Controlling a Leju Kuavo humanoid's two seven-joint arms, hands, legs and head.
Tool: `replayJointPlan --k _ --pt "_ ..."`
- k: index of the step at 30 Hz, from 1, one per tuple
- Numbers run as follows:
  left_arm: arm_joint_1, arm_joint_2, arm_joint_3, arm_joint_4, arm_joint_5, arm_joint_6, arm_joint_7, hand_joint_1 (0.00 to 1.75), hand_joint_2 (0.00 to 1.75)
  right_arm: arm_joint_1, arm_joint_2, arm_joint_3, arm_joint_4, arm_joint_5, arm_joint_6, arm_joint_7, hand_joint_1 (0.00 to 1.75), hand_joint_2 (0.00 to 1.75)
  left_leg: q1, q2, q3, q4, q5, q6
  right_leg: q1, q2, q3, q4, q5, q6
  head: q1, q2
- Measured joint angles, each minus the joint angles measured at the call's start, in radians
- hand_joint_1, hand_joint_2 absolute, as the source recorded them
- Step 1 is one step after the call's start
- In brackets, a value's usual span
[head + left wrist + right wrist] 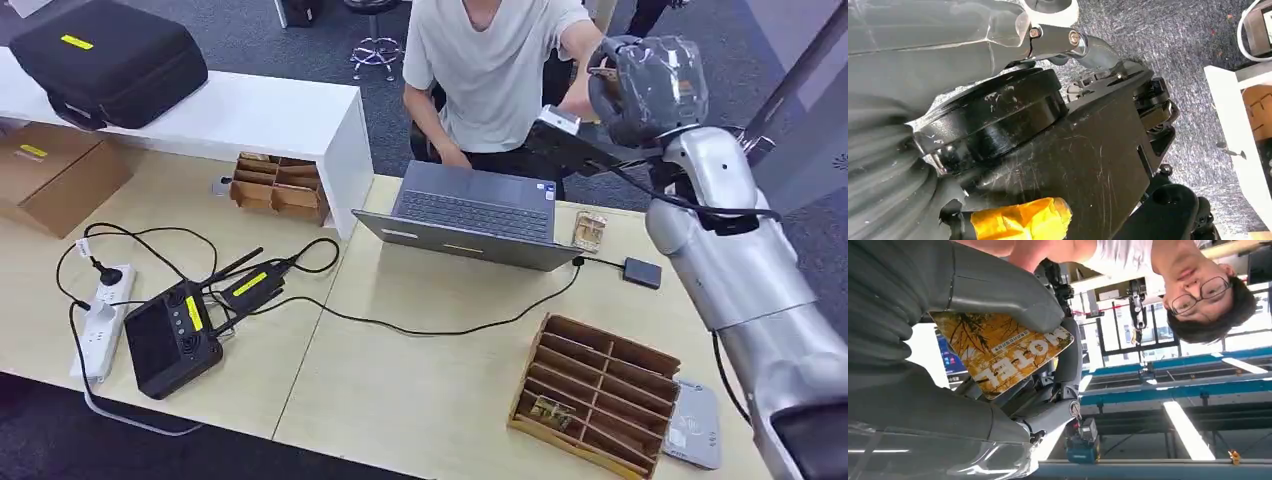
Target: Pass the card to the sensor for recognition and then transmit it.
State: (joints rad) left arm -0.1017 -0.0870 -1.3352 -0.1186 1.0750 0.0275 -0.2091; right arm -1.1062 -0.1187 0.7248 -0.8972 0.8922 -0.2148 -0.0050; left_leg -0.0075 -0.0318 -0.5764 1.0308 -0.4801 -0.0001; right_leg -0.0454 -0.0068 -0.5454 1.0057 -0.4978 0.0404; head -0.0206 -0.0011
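Observation:
My right hand (645,88) is raised high over the table's far right side, right next to the hand (578,98) of a person in a white T-shirt (490,70). It holds a yellow-orange printed card (1003,354), pinched between the grey thumb and the dark fingers (1068,355). The grey card sensor (692,425) lies flat at the table's front right corner, far below the hand. A second card (589,231) lies beside the laptop. My left hand (923,50) hangs low over the carpet; how its fingers lie is hidden.
An open laptop (475,212) sits mid-table, cabled to a small dark box (642,272). A wooden slotted organiser (595,390) with a card (550,411) stands front right, and another organiser (278,186) at the back. A black controller (172,338) and a power strip (100,320) lie on the left.

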Motion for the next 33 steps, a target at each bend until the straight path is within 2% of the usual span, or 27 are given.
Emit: replayJointPlan --k 3,6,11,12,18,33 --pt "-0.001 0.000 -0.002 0.000 -0.014 -0.003 0.003 0.00 1.75 -0.017 0.010 0.011 0.023 0.051 0.012 0.036 1.75 1.75 0.000 0.001 0.000 0.000 0.000 0.000 0.000 0.001 0.000 0.000 0.000 0.000 0.000 0.000" --pt "-0.005 0.000 -0.015 0.000 -0.029 -0.005 0.009 0.00 1.75 -0.052 0.041 0.029 0.098 0.112 0.017 0.067 1.75 1.75 0.000 0.001 0.000 0.000 0.000 0.000 0.000 0.001 -0.001 0.001 0.000 0.000 0.000 0.000" --pt "-0.008 0.000 -0.020 0.000 -0.034 -0.011 0.012 0.00 1.75 -0.073 0.085 0.045 0.215 0.128 0.011 0.074 1.75 1.75 0.000 0.000 0.000 0.000 0.000 -0.001 0.000 0.000 0.000 0.001 0.000 0.000 0.000 0.000" --pt "-0.009 0.000 -0.021 0.000 -0.034 -0.011 0.013 0.00 1.75 -0.074 0.091 0.047 0.234 0.131 0.005 0.072 0.00 1.75 0.000 0.000 0.000 0.000 0.000 -0.001 0.000 0.000 0.000 0.001 0.000 0.000 0.000 0.000" --pt "-0.007 0.001 -0.024 0.000 -0.034 -0.008 -0.011 0.00 1.75 -0.074 0.101 0.055 0.293 0.129 0.003 0.063 0.00 1.75 0.000 0.000 0.000 0.000 0.000 -0.001 0.000 0.000 0.000 0.000 0.000 0.000 0.000 0.000" --pt "-0.007 0.002 -0.024 0.000 -0.031 -0.009 -0.011 0.00 1.75 -0.074 0.098 0.055 0.338 0.127 0.003 0.054 0.00 1.75 0.000 0.001 0.000 0.000 0.000 -0.001 0.000 0.001 -0.001 0.000 0.000 0.000 0.000 0.000"
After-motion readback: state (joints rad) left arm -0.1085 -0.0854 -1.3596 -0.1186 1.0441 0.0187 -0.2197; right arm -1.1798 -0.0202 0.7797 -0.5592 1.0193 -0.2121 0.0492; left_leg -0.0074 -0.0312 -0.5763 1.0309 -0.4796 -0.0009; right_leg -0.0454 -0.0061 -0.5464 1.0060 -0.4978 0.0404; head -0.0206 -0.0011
